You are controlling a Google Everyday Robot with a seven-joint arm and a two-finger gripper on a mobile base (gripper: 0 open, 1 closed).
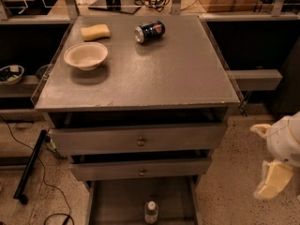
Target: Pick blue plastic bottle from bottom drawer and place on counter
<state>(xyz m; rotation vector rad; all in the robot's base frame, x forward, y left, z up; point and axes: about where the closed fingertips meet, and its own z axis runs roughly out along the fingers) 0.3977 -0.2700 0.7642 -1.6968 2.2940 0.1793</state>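
The blue plastic bottle (151, 213) stood upright at the 6 o'clock edge of the view, on the floor of the bottom drawer (117, 201), roughly midway between the side rails. Its long axis ran vertical and its white cap pointed straight up; its base was cut off by the frame's lower edge. Just above it, at 12 o'clock from the bottle, sat the front of the middle drawer (143, 168), partly pulled out, with the top drawer (140, 138) above that.

The gripper (272, 181) hung well apart from the bottle, at about 3 o'clock from it, over the speckled floor beside the cabinet. It held nothing, and it was spread fully open.

The likely trouble lay in the approach. A slim, light, upright bottle would probably tip or roll if it were nudged from the side rather than straddled. A reach from above might also strike the overhanging middle drawer front.

On the counter (187, 78), a bowl (86, 55) at 10 o'clock, a sponge (95, 32) and a soda can (150, 32) lying on its side at 12 o'clock could be bumped by a careless placement.
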